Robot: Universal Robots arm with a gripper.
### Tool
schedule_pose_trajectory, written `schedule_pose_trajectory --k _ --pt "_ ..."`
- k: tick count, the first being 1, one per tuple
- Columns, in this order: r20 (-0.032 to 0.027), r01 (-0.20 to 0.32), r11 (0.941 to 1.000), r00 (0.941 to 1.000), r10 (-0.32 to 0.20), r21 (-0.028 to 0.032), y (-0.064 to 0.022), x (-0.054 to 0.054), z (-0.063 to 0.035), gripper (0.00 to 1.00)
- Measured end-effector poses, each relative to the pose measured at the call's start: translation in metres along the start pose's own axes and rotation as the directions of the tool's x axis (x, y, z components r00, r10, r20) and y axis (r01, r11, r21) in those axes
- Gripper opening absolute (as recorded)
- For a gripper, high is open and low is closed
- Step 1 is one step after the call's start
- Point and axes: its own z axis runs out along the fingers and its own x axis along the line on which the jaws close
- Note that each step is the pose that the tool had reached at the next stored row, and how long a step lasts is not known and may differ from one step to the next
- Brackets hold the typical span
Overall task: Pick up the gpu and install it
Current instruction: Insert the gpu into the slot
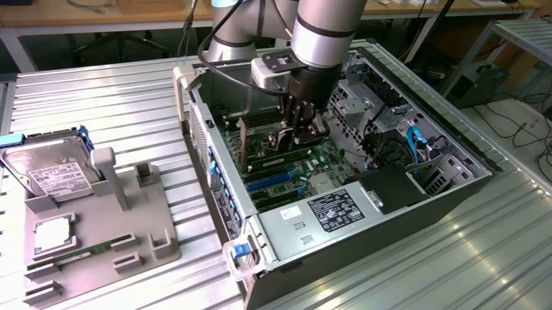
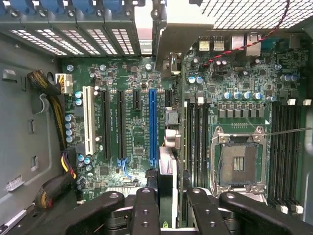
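Lab, aluminium bench (image 1: 103,97), open PC case (image 1: 448,174)

One computer case (image 1: 448,169), one hard drive (image 1: 53,169), one gpu (image 2: 167,188).

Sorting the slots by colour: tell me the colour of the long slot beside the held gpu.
Blue, clearest in the wrist view.

Open computer case (image 1: 448,169) on metal table (image 1: 112,103), grey tray (image 1: 103,226), hard drive (image 1: 52,171), CPU (image 1: 53,232)
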Motion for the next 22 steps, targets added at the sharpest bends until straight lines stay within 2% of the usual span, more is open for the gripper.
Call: schedule_pose_trajectory --k 5,11,15,22 --pt "0.0001 0.000 1.0000 1.0000 0.000 -0.0005 0.0024 0.001 0.0077 0.27" --pt "0.0002 0.000 1.0000 1.0000 0.000 -0.0017 0.0039 0.007 0.0157 0.27" --pt "0.0001 0.000 1.0000 1.0000 0.000 -0.0020 0.0069 0.007 0.0196 0.27" --pt "0.0002 0.000 1.0000 1.0000 0.000 -0.0026 0.0078 0.015 0.0238 0.27"
